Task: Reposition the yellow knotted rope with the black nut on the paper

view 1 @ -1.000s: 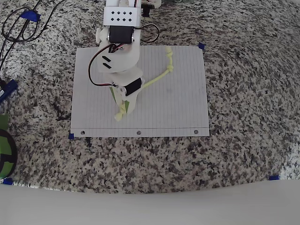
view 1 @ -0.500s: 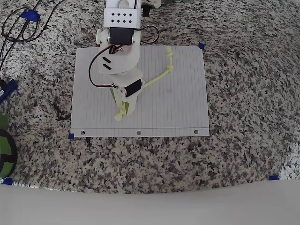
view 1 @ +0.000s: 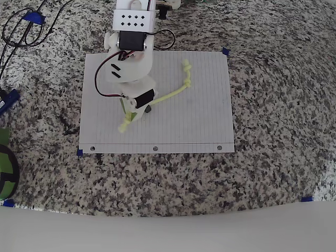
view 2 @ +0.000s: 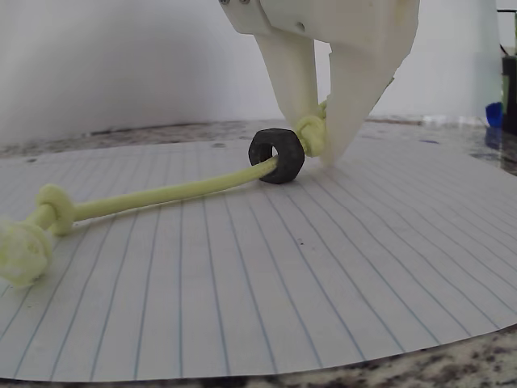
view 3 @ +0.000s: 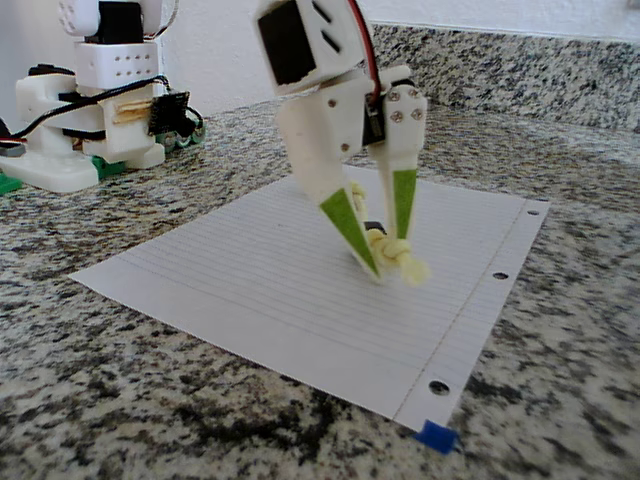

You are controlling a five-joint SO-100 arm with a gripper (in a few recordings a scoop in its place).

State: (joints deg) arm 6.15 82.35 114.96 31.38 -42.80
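The white lined paper (view 1: 199, 126) lies on a granite counter. The yellow knotted rope (view 1: 173, 94) crosses the sheet from a knot near its top edge down to my gripper (view 1: 135, 114). The gripper is shut on the rope beside its lower knot, and the frayed end (view 1: 124, 126) sticks out past it. In the wrist view the white fingertips (view 2: 339, 137) pinch the rope (view 2: 161, 194) right behind the black nut (view 2: 277, 155), which is threaded on it and rests on the paper (view 2: 242, 307). In the fixed view the gripper (view 3: 385, 262) holds the knot (view 3: 400, 255) just above the paper (view 3: 230, 280).
The arm's white base (view 1: 135, 21) stands well beyond the sheet's top edge. Black cables (view 1: 21, 31) lie at the upper left and a green object (view 1: 5, 168) at the left edge. Blue tape marks (view 1: 307, 199) dot the counter. In the fixed view the arm's base stands at the back left.
My gripper has moved left and slightly up in the overhead view, dragging the rope's lower end and the nut with it. The rope's upper knot has slid a little left.
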